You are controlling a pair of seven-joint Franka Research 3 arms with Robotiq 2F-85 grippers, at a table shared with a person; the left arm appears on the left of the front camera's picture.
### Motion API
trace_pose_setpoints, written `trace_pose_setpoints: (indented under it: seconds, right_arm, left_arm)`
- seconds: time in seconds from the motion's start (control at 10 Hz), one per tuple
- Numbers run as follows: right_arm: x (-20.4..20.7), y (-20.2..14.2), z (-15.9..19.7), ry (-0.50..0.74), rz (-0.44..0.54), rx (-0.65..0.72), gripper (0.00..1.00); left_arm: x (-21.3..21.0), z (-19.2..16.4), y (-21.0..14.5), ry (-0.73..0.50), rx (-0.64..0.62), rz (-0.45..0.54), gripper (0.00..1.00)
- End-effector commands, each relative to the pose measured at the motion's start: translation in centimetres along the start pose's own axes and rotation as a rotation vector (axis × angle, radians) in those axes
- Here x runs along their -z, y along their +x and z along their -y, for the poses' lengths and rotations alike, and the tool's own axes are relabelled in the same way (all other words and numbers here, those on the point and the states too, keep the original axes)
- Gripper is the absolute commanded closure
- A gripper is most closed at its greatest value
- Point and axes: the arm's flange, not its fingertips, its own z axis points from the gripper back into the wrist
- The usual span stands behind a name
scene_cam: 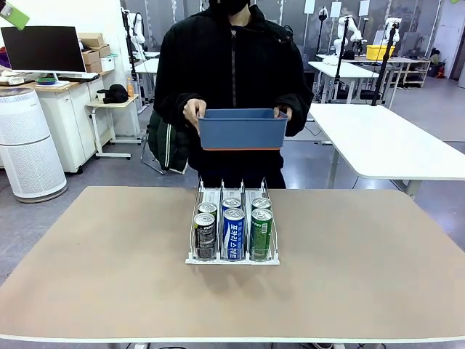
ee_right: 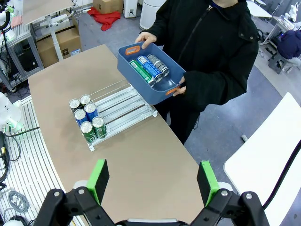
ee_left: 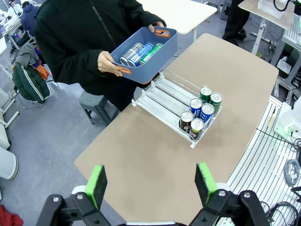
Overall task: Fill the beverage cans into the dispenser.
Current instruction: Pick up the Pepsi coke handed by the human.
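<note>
The dispenser (scene_cam: 232, 261) stands at the table's middle. Several beverage cans fill the near ends of its three lanes: black (scene_cam: 205, 241), blue (scene_cam: 233, 234) and green (scene_cam: 261, 233) in front, more behind. A person at the far side holds a blue tub (scene_cam: 243, 129) in both hands above the table's far edge. In the left wrist view the tub (ee_left: 162, 47) holds three more cans (ee_left: 139, 52) lying flat, above the dispenser's (ee_left: 162, 96) bare lanes. My left gripper (ee_left: 151, 185) and right gripper (ee_right: 153, 178) hang open high above the table, holding nothing.
The tan table (scene_cam: 363, 276) is bare around the dispenser. A white air purifier (scene_cam: 29, 145) stands off the far left corner. White tables (scene_cam: 392, 138) stand behind on the right. The person's hands (ee_right: 146, 38) grip the tub's orange handles.
</note>
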Motion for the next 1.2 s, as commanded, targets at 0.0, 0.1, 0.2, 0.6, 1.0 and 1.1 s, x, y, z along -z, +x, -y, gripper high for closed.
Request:
trace_pose_setpoints:
  seconds: [0.0,0.1,0.2,0.6,1.0,1.1]
  right_arm:
    - [-0.12,0.05,-0.10,-0.002,0.002,-0.002,0.00]
    - [-0.12,0.05,-0.10,-0.002,0.002,-0.002,0.00]
    - [-0.12,0.05,-0.10,-0.002,0.002,-0.002,0.00]
    - [-0.12,0.05,-0.10,-0.002,0.002,-0.002,0.00]
    - [-0.12,0.05,-0.10,-0.002,0.002,-0.002,0.00]
    - [-0.12,0.05,-0.10,-0.002,0.002,-0.002,0.00]
  left_arm:
    - [0.07,-0.04,-0.06,0.005,0.001,0.001,0.00]
    - [0.07,-0.04,-0.06,0.005,0.001,0.001,0.00]
    - [0.07,-0.04,-0.06,0.005,0.001,0.001,0.00]
    - [0.07,-0.04,-0.06,0.005,0.001,0.001,0.00]
    - [0.07,-0.04,-0.06,0.005,0.001,0.001,0.00]
    - [0.07,-0.04,-0.06,0.005,0.001,0.001,0.00]
